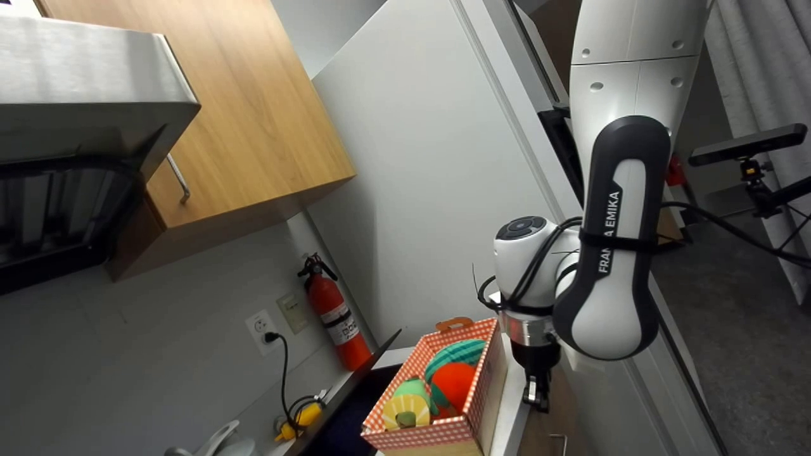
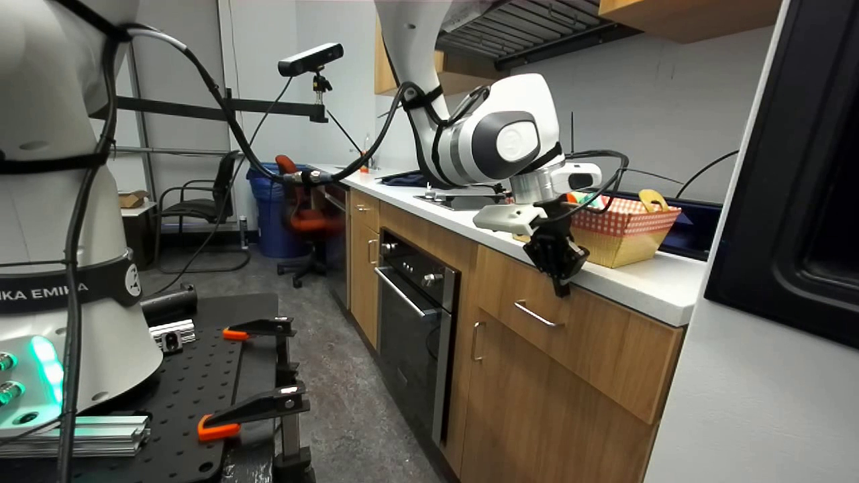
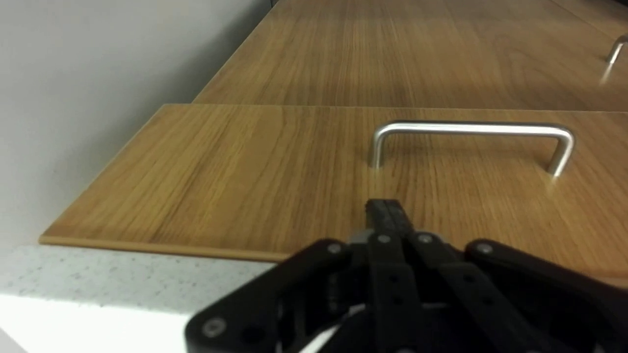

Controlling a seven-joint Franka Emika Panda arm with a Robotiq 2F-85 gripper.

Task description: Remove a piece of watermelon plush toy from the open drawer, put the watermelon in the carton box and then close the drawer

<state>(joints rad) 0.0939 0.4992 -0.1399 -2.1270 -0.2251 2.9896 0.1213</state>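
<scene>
We are facing the long, level, brown wooden drawer front [image 3: 304, 179] just beyond the narrow, empty, black two-fingered tool [image 3: 387, 211].

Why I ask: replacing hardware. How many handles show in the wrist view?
2 handles: one on the drawer front, one on the cabinet door, cut off at right.
</scene>
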